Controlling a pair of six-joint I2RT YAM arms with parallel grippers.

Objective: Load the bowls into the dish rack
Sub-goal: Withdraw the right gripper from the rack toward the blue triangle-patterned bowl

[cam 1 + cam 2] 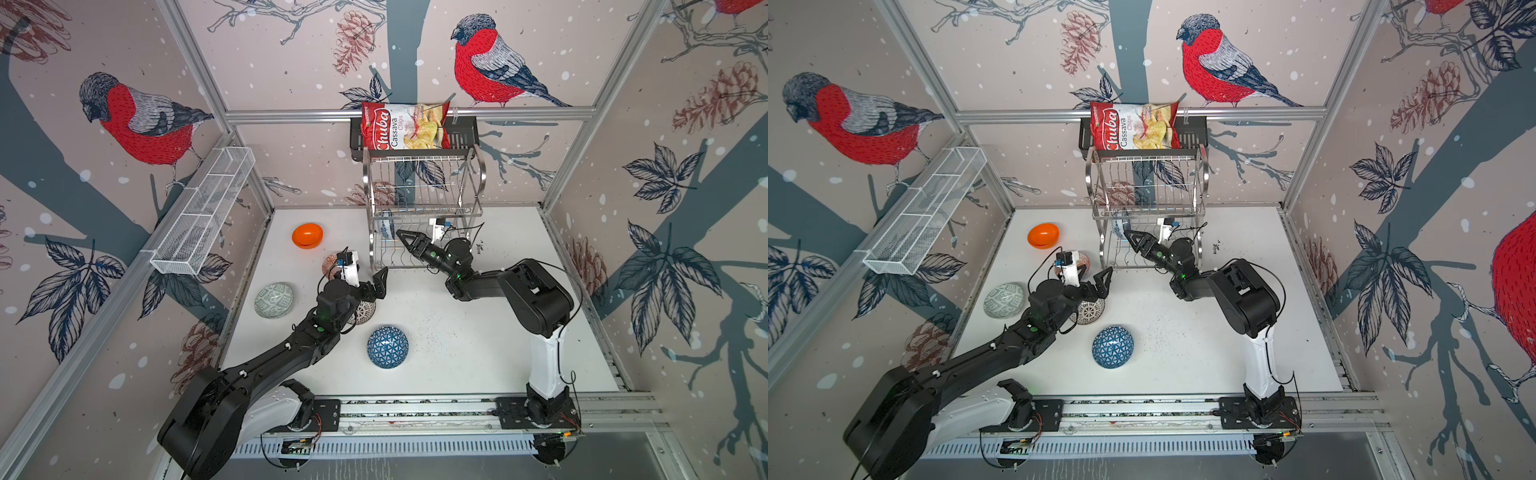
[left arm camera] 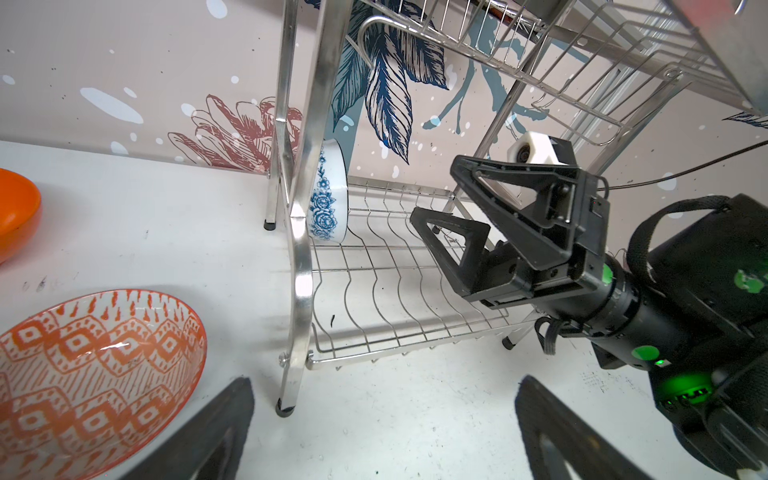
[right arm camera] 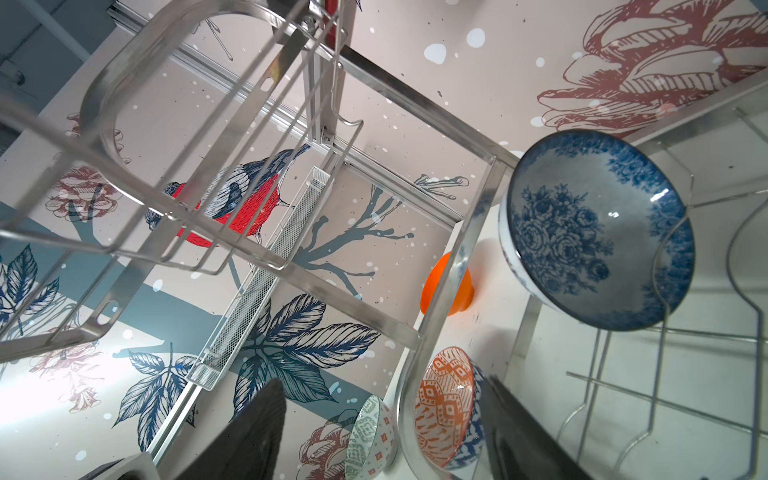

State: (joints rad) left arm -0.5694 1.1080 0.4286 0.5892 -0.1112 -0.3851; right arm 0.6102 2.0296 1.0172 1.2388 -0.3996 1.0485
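Left gripper (image 1: 381, 283) gapes wide, empty; right gripper (image 2: 436, 193) parted, empty, near the blue-floral bowl (image 2: 328, 199) slotted in the dish rack (image 2: 301, 249); chips bag (image 1: 405, 126) reads "Chuba Cassava Chips"

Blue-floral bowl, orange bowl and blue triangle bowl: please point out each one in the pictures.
blue-floral bowl (image 3: 582, 232): right wrist view, on its flowered inside.
orange bowl (image 1: 307, 235): in a top view, on the middle of its hollow.
blue triangle bowl (image 1: 387, 347): in a top view, on its patterned surface.
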